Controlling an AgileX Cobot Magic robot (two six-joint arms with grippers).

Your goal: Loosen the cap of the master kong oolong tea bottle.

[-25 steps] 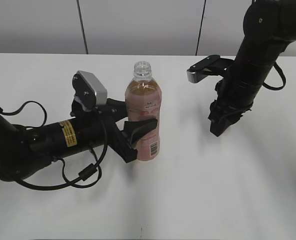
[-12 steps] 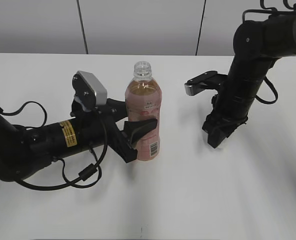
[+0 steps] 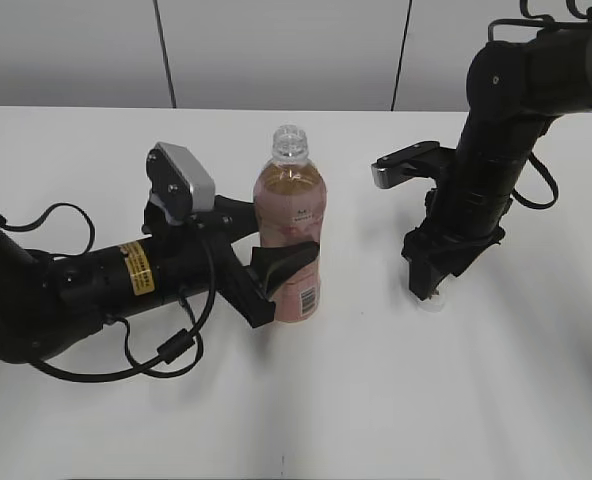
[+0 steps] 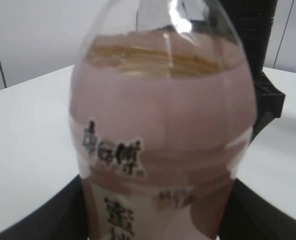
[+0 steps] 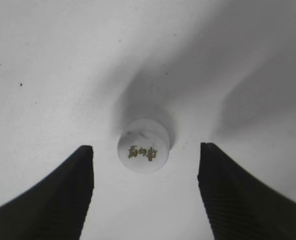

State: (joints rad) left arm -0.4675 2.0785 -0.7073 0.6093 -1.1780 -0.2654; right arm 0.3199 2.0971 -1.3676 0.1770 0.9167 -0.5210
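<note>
The oolong tea bottle point(image 3: 290, 235) stands upright mid-table, its neck open with no cap on it. My left gripper point(image 3: 276, 275) is loosening around its pink-labelled lower body; the left wrist view is filled by the bottle point(image 4: 163, 140). The white cap point(image 5: 143, 145) lies on the table, top up with a small dark mark. In the exterior view the cap point(image 3: 433, 300) shows just below my right gripper point(image 3: 431, 285). My right gripper point(image 5: 145, 160) is open, its fingers spread on either side of the cap without touching it.
The white table point(image 3: 426, 400) runs to a grey panelled wall point(image 3: 276, 50) at the back. The left arm's body and cables point(image 3: 76, 285) lie along the table at the left.
My right gripper has come down to the table right of the bottle and opened, and the cap now lies on the table. The left gripper has opened a little around the bottle.
</note>
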